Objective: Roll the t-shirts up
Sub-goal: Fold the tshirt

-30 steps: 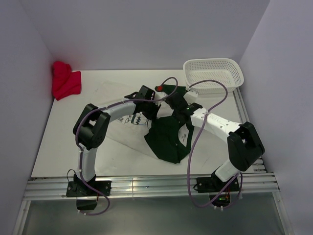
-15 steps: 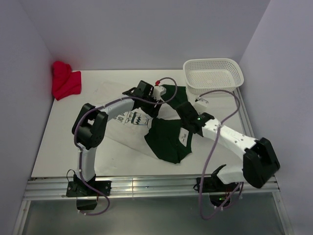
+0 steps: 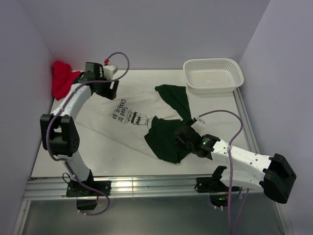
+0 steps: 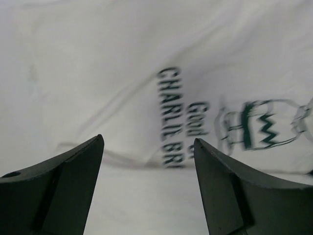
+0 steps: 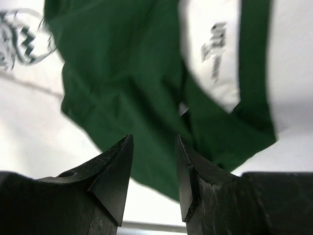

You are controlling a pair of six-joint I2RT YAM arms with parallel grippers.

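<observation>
1. While the left arm reaches to the far left of the desk, its claw hangs over the upper edge of the white t-shirt, near the red cloth bundle.
2. Left claw, per the wrist view: fingers spread wide, nothing between them. White cloth and its dark lettering lie beyond the tips. There is no contact with the cloth.
3. Right claw: positioned over a dark green sleeve of the white t-shirt, near the middle of the desk.
4. Right claw, per the wrist view: fingers parted by a narrow gap, with green cloth visible through it. No fabric is seen pinched between the tips.
5. White t-shirt: spread largely flat across the left and centre of the desk, printed graphic facing up.
6. Dark green sleeves: part of the white t-shirt, one folded over its front, the other running toward the white basket. The shirt's white neck label shows in the right wrist view.
7. Red cloth bundle: in the far left corner, against the wall, apart from the shirt.
8. White basket: far right corner of the desk.
9. The shirt is not rolled.
</observation>
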